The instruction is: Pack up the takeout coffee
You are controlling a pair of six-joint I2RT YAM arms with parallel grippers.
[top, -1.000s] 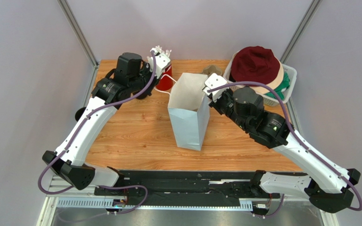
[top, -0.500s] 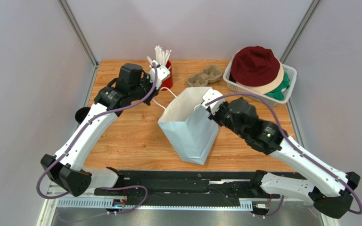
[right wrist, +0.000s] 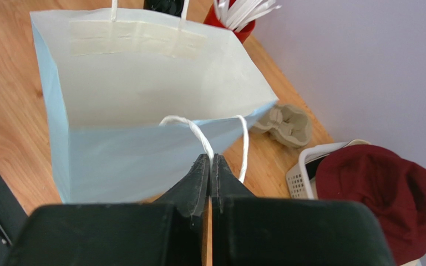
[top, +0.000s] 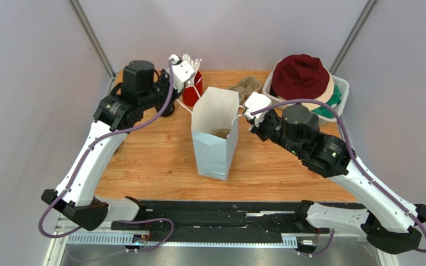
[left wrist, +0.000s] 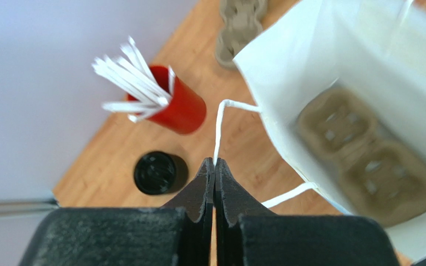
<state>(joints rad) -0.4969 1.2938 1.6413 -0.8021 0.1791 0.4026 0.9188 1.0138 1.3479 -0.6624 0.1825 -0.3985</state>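
Observation:
A pale blue paper bag (top: pixel 215 149) hangs by its handles over mid-table with its mouth pulled open, and a brown pulp cup tray (left wrist: pixel 365 155) lies at its bottom. My left gripper (left wrist: pixel 214 162) is shut on the bag's far string handle (left wrist: pixel 218 124). On the opposite side my right gripper (right wrist: pixel 209 158) is shut on the other string handle (right wrist: pixel 196 130). The takeout coffee (left wrist: pixel 160 173) stands on the wood left of the bag, near the red cup. Only its black lid and dark side show, from above. In the top view my left arm hides it.
The red cup of white straws (top: pixel 192 94) stands behind the bag's left corner. A second pulp tray (top: pixel 247 86) lies at the back. A white basket (top: pixel 340 91) at the back right holds a dark red hat (top: pixel 301 75), close to my right arm.
Half a second ago the bag leaned over toward the front; now it is upright and a little further left. Both grippers moved a little and kept their hold on the handles.

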